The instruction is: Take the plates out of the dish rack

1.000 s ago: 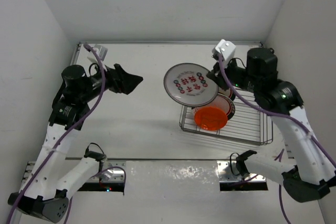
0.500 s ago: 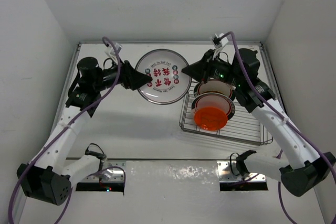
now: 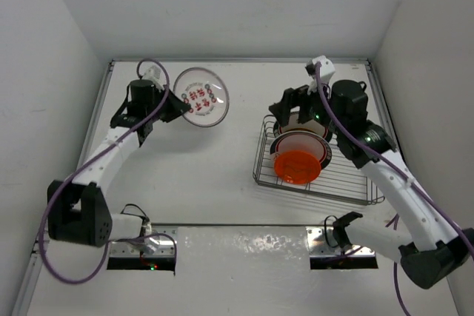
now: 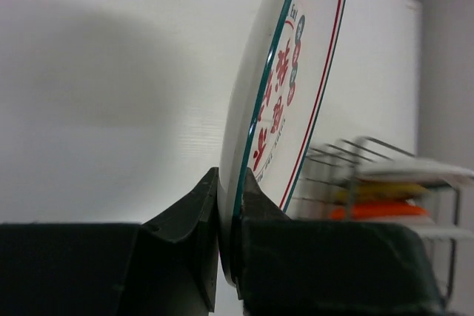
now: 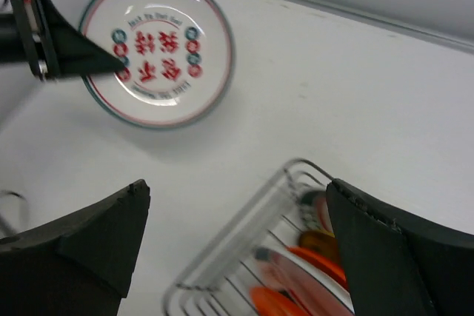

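Plate [image 3: 201,96] farther left, on edge

red characters on white plate [image 5: 157,49], unreadable

White arms [image 3: 109,149], black joints [image 3: 348,101], purple cables [image 3: 152,61]

Glossy plate [image 4: 296,72], wire rack [image 3: 348,175] (silvery metal)
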Robot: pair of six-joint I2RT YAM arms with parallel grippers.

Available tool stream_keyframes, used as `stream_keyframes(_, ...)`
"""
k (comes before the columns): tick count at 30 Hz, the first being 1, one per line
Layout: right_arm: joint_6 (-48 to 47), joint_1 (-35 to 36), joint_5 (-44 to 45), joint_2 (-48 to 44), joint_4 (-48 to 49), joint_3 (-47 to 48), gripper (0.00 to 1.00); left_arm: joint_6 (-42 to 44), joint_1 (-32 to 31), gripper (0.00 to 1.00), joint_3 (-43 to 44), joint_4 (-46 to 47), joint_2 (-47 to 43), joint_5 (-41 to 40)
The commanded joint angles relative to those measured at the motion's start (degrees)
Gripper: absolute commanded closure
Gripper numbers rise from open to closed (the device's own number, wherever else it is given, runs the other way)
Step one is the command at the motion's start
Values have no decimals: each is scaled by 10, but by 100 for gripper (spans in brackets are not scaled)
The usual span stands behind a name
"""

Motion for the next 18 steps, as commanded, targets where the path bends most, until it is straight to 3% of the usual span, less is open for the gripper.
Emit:
stream_keyframes(1,-177,0,72,-39,-146,19,1,-41,42,100,-20,24,77,-64)
stream_keyframes(5,-256,0,87,-66,-262,35,2,-60,80,100,-18,63,153,-21)
stream_keyframes(8,-297,0,123,-64,-320,43,8,-67,86,100,12,51,220,-32)
stream_keyframes(10,-338,0,140,-54,-348,41,16,-68,86,87,28,29,268,-45)
stream_keyframes(11,-351,0,141,-50,-356,40,19,-70,86,67,29,22,279,-61)
stream_keyframes(13,-387,0,105,-44,-383,39,23,-73,86,47,22,2,302,-78)
stream_keyframes(14,-398,0,88,-47,-389,39,25,-77,86,27,18,-13,304,-103)
stream_keyframes(16,-420,0,79,-51,-375,32,26,-91,86,0,-2,-18,296,-130)
stream_keyframes(18,-438,0,100,-50,-351,29,29,-100,86,0,-11,-31,278,-163)
